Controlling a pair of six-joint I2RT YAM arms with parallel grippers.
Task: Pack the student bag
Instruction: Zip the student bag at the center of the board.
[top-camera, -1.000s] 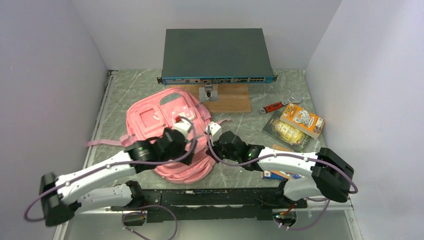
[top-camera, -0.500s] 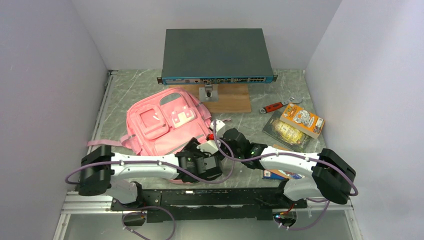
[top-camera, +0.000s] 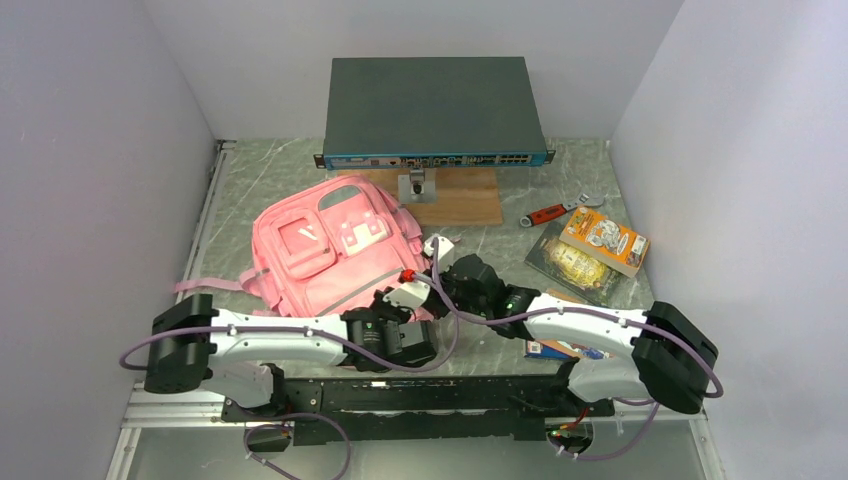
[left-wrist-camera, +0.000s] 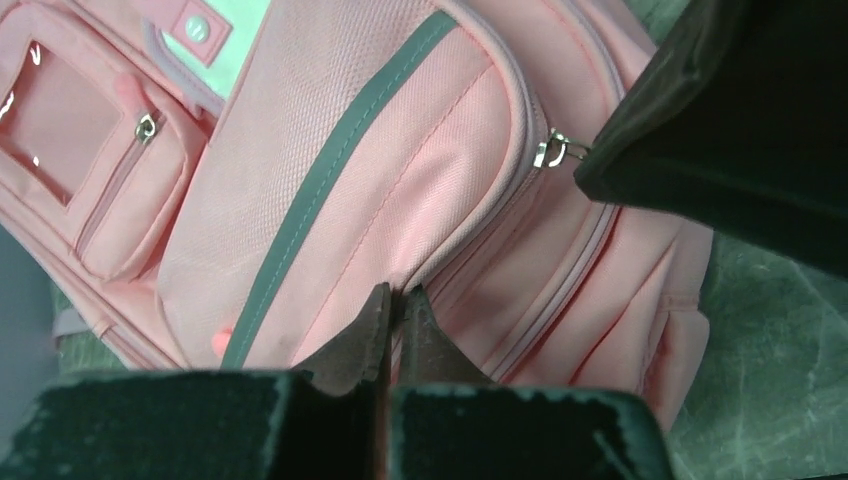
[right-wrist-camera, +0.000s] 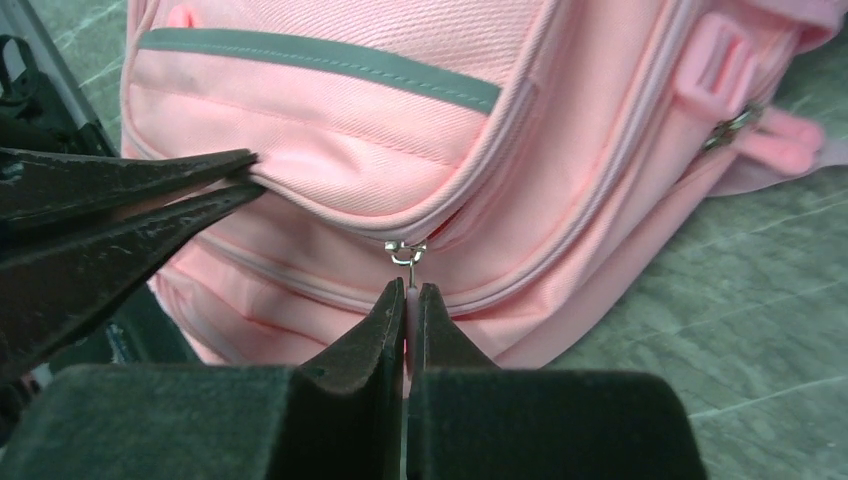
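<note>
The student bag (top-camera: 335, 250) lies flat on the table, pink, front pockets up. My left gripper (top-camera: 415, 292) is at its near right edge. In the left wrist view the gripper (left-wrist-camera: 396, 292) is shut, its tips at the bag's front pocket seam. My right gripper (top-camera: 436, 272) is just beside it. In the right wrist view the gripper (right-wrist-camera: 410, 290) is shut on the pink zip pull hanging from a metal ring (right-wrist-camera: 405, 250). The left fingers (right-wrist-camera: 120, 185) show there too, at the bag (right-wrist-camera: 330, 120).
A grey network switch (top-camera: 432, 105) stands at the back, with a wooden board (top-camera: 465, 200) and a metal bracket (top-camera: 417, 187) in front of it. At right lie a red-handled tool (top-camera: 550, 213), an orange box (top-camera: 603, 240) and a snack packet (top-camera: 573, 265).
My left arm turned and came down a little at the bag's near right edge, and its gripper went from open to shut. The right gripper kept hold of the zip pull.
</note>
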